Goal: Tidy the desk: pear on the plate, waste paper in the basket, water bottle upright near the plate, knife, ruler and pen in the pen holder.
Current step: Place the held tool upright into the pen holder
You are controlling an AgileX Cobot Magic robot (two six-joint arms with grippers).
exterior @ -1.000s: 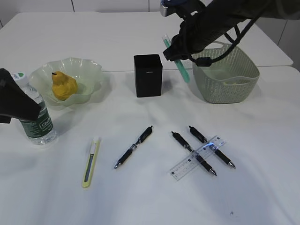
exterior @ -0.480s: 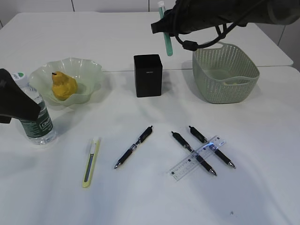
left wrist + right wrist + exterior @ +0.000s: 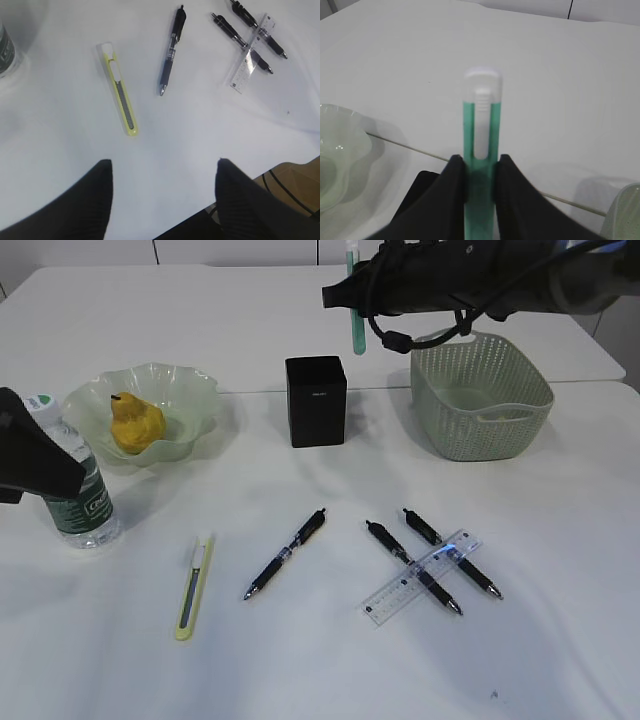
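Right wrist view: my right fingers (image 3: 451, 192) pinch the green knife (image 3: 480, 150) upright (white end up) above the holder (image 3: 316, 400); my left gripper (image 3: 162, 175) hangs spread.

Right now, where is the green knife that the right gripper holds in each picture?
Exterior view: the green knife hangs upright at top centre, above and right of the black pen holder.
Left wrist view: not in it.
Right wrist view: upright in the centre, clamped between the fingers.
Shared landmark: the pen holder, below it.
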